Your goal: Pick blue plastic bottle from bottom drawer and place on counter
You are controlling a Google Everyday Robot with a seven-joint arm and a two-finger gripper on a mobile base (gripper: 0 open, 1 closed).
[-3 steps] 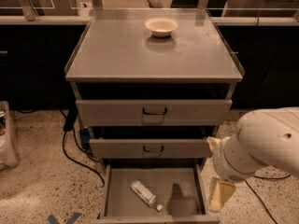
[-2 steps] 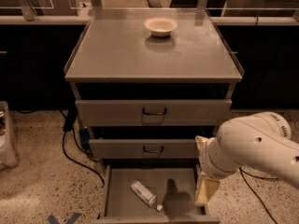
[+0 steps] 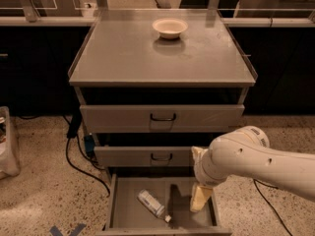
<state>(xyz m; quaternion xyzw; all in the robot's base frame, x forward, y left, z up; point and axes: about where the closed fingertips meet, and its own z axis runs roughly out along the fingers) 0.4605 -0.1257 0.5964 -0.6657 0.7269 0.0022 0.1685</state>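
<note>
The cream pincer [image 3: 200,198] is seen in the grey sheet-metal bottom drawer [image 3: 129,216], apart from the slim pale blue-banded plastic bottle [image 3: 151,203] lying there; it is fully open.

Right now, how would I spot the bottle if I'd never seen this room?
Find the grey cabinet; its bottom drawer is pulled open. The bottle lies slantwise on the drawer floor, left of the gripper hanging inside. It is the only thing lying there: slim, pale, with a small white cap.
</note>
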